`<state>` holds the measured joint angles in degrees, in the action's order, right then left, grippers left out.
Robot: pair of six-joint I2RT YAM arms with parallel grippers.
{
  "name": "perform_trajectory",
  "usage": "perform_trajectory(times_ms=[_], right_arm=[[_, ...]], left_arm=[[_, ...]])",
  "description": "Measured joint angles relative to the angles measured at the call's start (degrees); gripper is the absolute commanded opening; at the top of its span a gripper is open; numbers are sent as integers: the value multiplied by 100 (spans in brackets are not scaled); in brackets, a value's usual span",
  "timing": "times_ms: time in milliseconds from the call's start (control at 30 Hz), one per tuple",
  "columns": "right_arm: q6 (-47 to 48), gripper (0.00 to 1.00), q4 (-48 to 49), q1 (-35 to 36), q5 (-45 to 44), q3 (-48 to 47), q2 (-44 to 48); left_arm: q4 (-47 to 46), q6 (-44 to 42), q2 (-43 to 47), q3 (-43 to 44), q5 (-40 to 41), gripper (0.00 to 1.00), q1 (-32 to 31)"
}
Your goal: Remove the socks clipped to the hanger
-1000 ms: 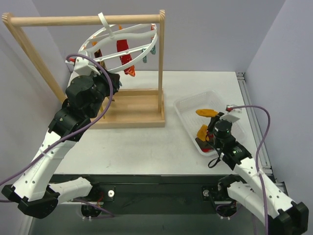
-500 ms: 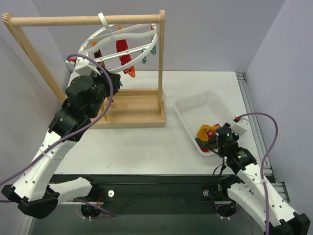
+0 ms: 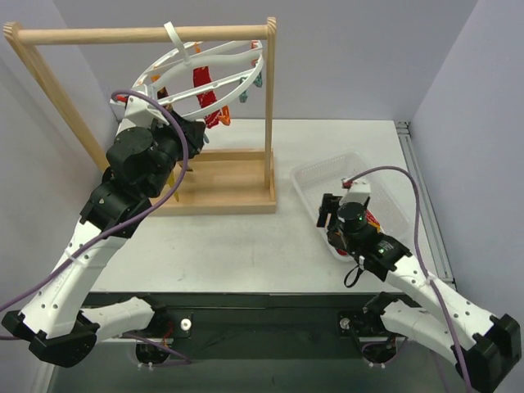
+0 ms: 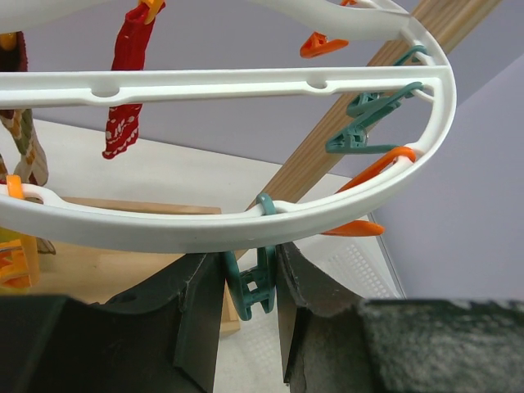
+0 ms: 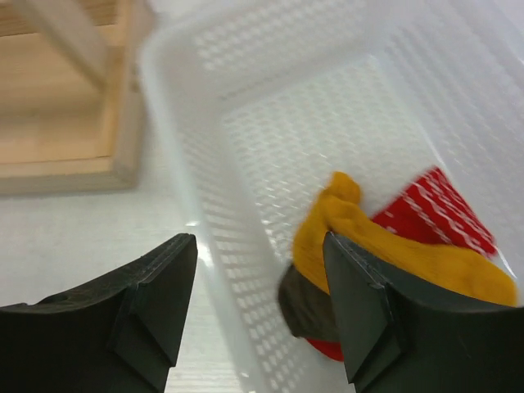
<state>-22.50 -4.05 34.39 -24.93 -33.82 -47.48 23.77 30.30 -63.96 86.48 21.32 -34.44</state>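
The white ring hanger hangs tilted from the wooden rack, with red socks still clipped near its middle. In the left wrist view a red patterned sock dangles from a crossbar beyond the hanger rim. My left gripper is shut on a teal clip under that rim, with no sock in it. My right gripper is open and empty above the near left wall of the basket. In the basket lie a mustard sock, a red sock and a brown sock.
The wooden rack stands at the back left on a flat base. The white mesh basket sits right of it, near the table's right edge. More orange and teal clips hang along the ring. Grey walls close in at back and sides.
My right gripper has opened and swung left across the basket's near end, leaving the socks lying inside. The hanger has tilted slightly; the left gripper holds its place.
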Motion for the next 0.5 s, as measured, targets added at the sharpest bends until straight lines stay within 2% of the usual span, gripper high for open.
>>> perform_trajectory(times_ms=[133, 267, 500], right_arm=[[481, 66, 1276, 555, 385, -94, -605], [911, 70, 2787, 1021, 817, -393, -1725], [1482, 76, 4824, 1867, 1552, -1679, -3926]], left_arm=[[-4, 4, 0, 0, -48, 3, -9], [-11, 35, 0, 0, -101, 3, -11], [-42, 177, -9, 7, -227, 3, -50]])
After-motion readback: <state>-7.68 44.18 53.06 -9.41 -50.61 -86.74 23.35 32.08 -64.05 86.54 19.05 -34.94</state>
